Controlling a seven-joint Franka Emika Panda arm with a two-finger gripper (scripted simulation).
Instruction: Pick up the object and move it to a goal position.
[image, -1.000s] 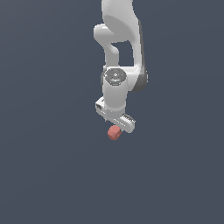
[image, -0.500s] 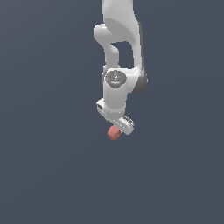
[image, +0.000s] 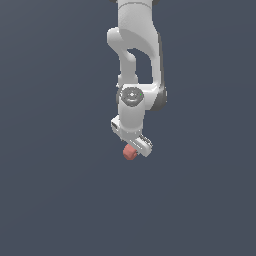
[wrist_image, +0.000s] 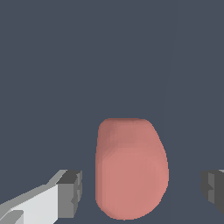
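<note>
The gripper (wrist_image: 140, 188) stands with its jaws spread wide, a dark pad on each side of the object (wrist_image: 130, 168) and a clear gap between each pad and the lump, so nothing is clamped. In the exterior view the white arm (image: 135, 60) hangs down from the top edge, and the salmon-red lump sits just under the white hand. All around lies a plain, flat slate-grey ground (image: 55, 200) with no visible edge or wall, open on every side
</note>
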